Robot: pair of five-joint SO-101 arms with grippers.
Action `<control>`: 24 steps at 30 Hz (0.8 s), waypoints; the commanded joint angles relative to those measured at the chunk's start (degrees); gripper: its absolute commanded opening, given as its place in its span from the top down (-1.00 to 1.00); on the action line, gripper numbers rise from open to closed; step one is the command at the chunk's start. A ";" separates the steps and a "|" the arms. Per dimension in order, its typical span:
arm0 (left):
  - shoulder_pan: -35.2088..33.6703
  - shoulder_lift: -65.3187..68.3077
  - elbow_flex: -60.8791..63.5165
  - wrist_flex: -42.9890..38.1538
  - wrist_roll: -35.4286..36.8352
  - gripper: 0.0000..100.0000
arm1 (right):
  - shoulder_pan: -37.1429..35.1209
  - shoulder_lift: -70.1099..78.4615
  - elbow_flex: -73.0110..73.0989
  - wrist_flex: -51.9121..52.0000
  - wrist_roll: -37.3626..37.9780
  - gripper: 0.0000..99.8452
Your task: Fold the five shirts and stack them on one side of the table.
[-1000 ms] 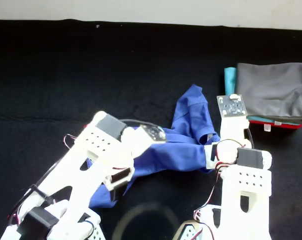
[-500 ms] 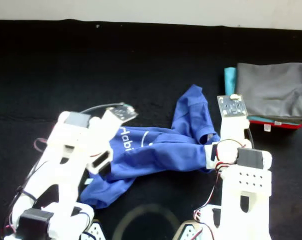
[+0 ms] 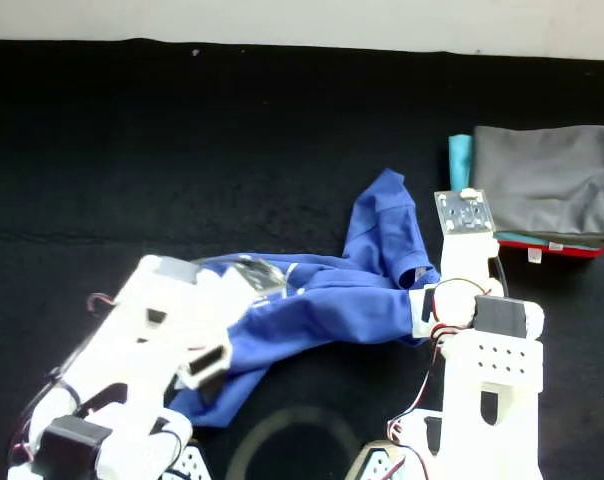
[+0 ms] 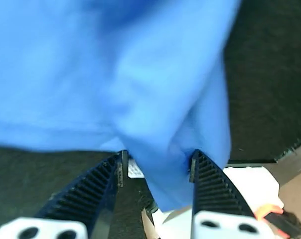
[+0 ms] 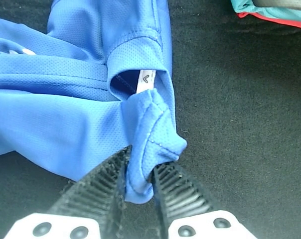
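A blue shirt (image 3: pixel 357 285) lies crumpled across the middle of the black table (image 3: pixel 182 130). My left gripper (image 3: pixel 198 381) is at the shirt's left end, and in the left wrist view it (image 4: pixel 157 162) is part open around a thick bunch of the blue shirt (image 4: pixel 140 74). My right gripper (image 3: pixel 425 300) holds the shirt's right end. In the right wrist view it (image 5: pixel 140 162) is shut on a fold of the blue shirt (image 5: pixel 66 114) just below the collar and its white label (image 5: pixel 145 79).
A stack of folded shirts (image 3: pixel 547 180), grey on top with teal and red edges below, lies at the table's right side. Its corner (image 5: pixel 270 10) is close beyond the collar. The far and left parts of the table hold nothing else.
My left arm swung out to the left, exposing the shirt's white print, then came back right and nearer, so that the arm now hides most of the print. The right arm stayed still.
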 commanded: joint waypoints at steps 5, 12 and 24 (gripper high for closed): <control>8.92 -1.89 -2.33 -0.35 2.11 0.97 | 0.57 -1.45 0.04 -0.75 0.09 0.99; 8.84 -1.89 -18.86 12.48 3.87 0.98 | 0.66 -1.36 0.13 -3.47 0.00 0.99; -4.53 -1.36 -39.16 22.33 -0.70 0.98 | 0.48 -1.36 -0.40 -11.38 -5.54 0.99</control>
